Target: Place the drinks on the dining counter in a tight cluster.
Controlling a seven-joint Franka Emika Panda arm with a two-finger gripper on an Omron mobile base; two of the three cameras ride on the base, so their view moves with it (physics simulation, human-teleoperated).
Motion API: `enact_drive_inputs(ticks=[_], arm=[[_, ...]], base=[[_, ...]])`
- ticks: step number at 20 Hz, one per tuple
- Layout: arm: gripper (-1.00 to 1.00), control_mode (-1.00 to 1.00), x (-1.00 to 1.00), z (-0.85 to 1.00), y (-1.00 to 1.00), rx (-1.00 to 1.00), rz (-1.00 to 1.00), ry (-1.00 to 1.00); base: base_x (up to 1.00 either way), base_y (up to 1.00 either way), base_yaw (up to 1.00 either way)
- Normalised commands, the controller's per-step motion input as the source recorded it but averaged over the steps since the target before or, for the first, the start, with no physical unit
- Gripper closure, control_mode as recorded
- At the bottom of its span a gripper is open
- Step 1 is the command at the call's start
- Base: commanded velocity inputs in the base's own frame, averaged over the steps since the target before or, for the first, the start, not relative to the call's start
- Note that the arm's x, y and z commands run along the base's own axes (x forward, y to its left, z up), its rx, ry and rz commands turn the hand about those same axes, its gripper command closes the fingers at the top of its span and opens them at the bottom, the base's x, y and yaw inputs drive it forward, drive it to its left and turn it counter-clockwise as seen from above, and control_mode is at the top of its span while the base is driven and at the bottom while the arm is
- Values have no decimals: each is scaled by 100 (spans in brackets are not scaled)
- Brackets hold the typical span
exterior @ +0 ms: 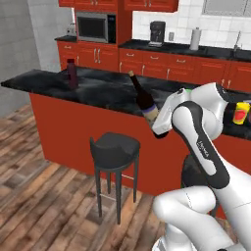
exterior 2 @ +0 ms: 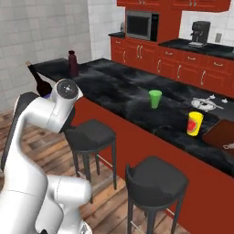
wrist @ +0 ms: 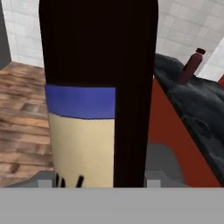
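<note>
Dark wine bottle (wrist: 98,87) in hand (wrist: 98,181)

Tilted wine bottle (exterior 2: 41,82) behind arm, maroon bottle (exterior 2: 72,63) on dining counter (exterior 2: 119,93)

Two dark round stools: one (exterior: 115,149) near the red panel in the left base view; in the right base view a far one (exterior 2: 90,135) and a nearer one (exterior 2: 156,176) to its right. Wood plank floor (exterior: 34,166) under them.

Green cup (exterior 2: 155,98) upright on black marble, yellow can (exterior 2: 195,123) with red mark to its right and nearer. Brown board (exterior 2: 221,133) at right edge, just beside the can.

Far wall: microwave (exterior: 95,27) set among red cabinets (exterior: 147,61), black coffee machine (exterior: 157,33) right of it, paper towel roll (exterior: 195,38) further right. White tiled backsplash (exterior: 142,24) behind.
</note>
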Motion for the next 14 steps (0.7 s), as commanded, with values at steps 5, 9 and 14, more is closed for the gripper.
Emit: enact_drive_inputs(ticks=[5, 9, 14], arm=[[100, 100, 0, 0, 0, 0, 0, 0], [100, 100, 0, 0, 0, 0, 0, 0], [100, 100, 0, 0, 0, 0, 0, 0]], base=[[100, 100, -16], [100, 100, -36], [99, 100, -43]])
